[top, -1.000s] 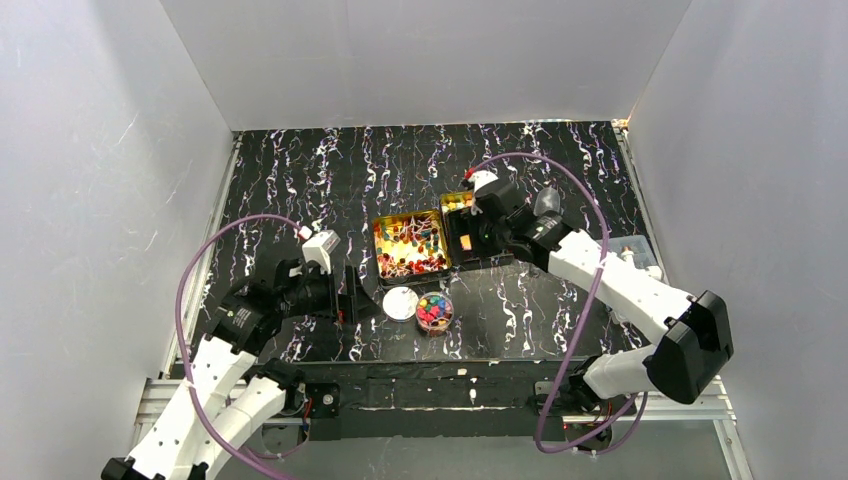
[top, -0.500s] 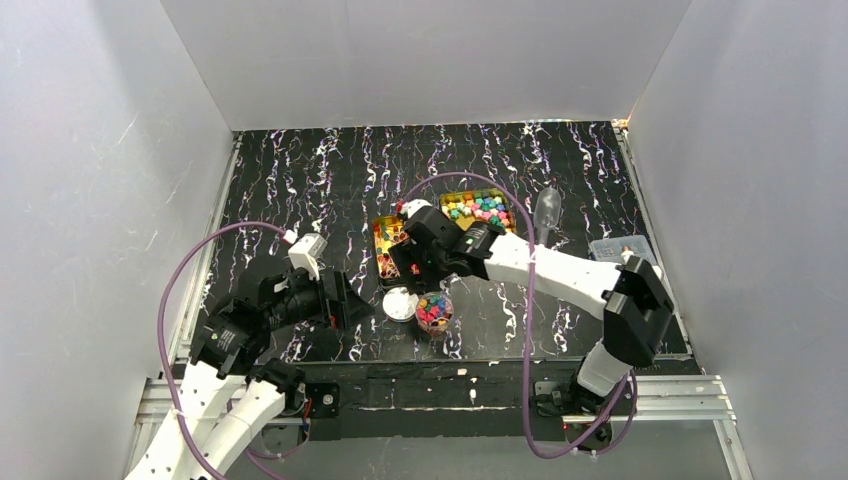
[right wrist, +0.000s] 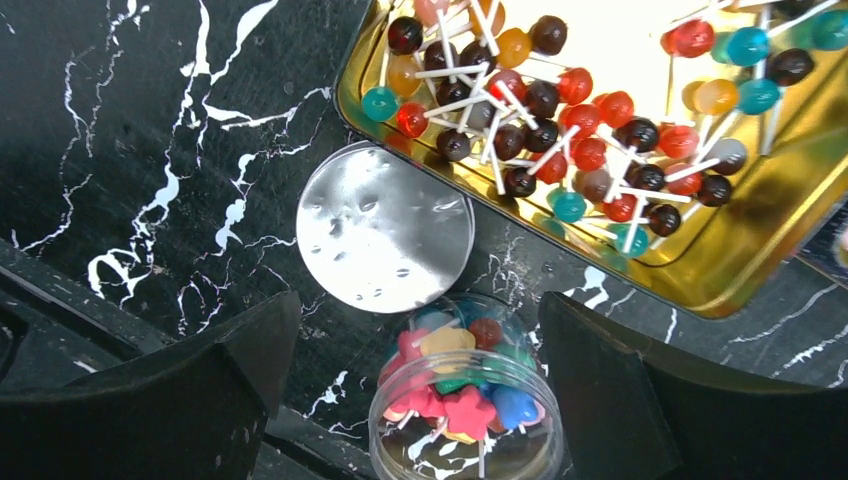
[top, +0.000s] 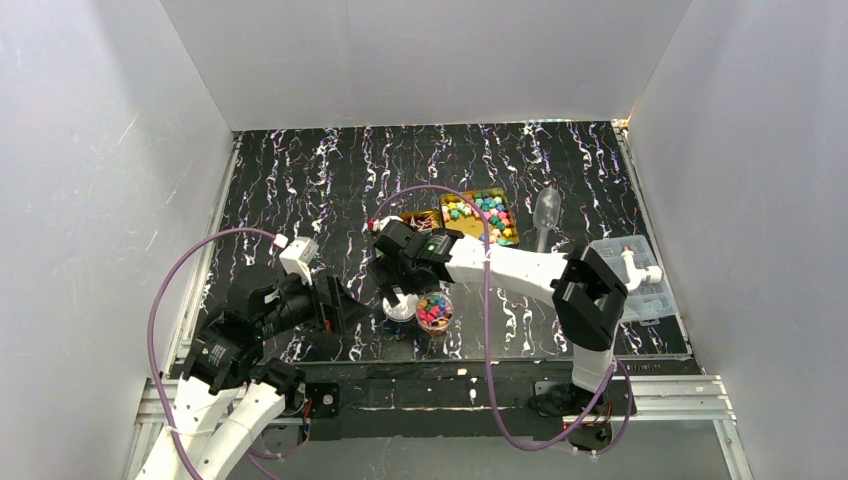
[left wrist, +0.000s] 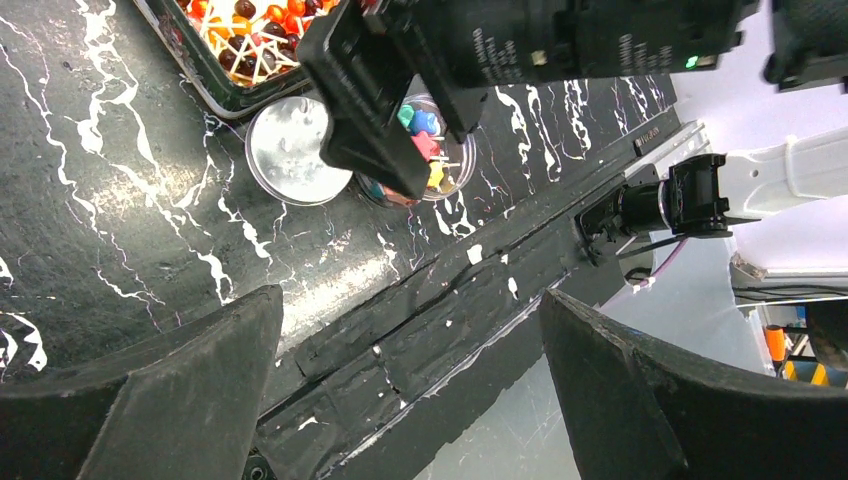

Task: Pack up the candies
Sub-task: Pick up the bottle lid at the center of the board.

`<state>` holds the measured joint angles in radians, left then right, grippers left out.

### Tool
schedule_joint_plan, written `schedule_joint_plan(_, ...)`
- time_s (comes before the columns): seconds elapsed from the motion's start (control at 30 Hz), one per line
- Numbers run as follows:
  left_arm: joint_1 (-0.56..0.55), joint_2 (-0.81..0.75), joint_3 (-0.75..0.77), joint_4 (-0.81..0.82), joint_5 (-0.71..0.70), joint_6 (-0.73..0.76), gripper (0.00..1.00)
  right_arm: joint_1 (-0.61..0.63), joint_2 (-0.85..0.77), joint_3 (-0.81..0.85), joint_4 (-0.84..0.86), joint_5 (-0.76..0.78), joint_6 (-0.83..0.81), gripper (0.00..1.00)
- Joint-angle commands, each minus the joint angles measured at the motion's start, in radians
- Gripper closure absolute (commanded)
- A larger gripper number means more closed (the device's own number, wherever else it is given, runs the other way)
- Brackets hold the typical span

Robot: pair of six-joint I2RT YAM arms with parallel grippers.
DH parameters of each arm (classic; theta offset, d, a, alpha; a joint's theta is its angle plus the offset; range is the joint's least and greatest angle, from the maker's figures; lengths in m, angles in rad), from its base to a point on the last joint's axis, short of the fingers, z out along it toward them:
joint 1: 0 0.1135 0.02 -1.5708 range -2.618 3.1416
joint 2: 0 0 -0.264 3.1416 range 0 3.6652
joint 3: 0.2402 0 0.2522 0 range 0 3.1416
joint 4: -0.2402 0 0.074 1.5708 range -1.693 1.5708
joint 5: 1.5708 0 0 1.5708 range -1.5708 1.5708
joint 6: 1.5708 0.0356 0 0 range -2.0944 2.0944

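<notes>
Silvery lid (right wrist: 385, 228) lies just beyond the right gripper (right wrist: 418, 312), whose empty jaws gape over the jar (right wrist: 375, 430) of candies (right wrist: 462, 408), likely awaiting capping.

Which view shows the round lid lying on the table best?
Right wrist: the lid lies whole and unobstructed beside the open jar. In the left wrist view the right gripper overlaps its edge; the top view shows it small, without detail.
</notes>
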<state>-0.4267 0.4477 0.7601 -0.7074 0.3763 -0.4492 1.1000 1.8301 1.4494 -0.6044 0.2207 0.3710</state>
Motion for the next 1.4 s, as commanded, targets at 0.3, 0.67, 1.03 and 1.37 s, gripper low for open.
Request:
schedule_joint_plan(0.3,0.003,-0.029,-0.011,-0.003,-0.014,0.004,0.01,0.019,0.109,0.060,0.005,-0.031,0.040,0.02)
schedule_joint_plan(0.67,0.003,-0.029,-0.010,0.000,-0.008,0.006,0.01,0.020,0.169,0.068,0.026,-0.040,0.067,0.02)
schedule_joint_plan(1.03,0.006,-0.031,-0.011,0.001,-0.005,0.007,0.01,0.020,0.198,0.065,0.066,-0.069,0.116,0.02)
schedule_joint_plan(1.37,0.012,-0.033,-0.012,0.003,0.001,0.008,0.01,0.021,0.197,0.062,0.084,-0.089,0.138,0.02)
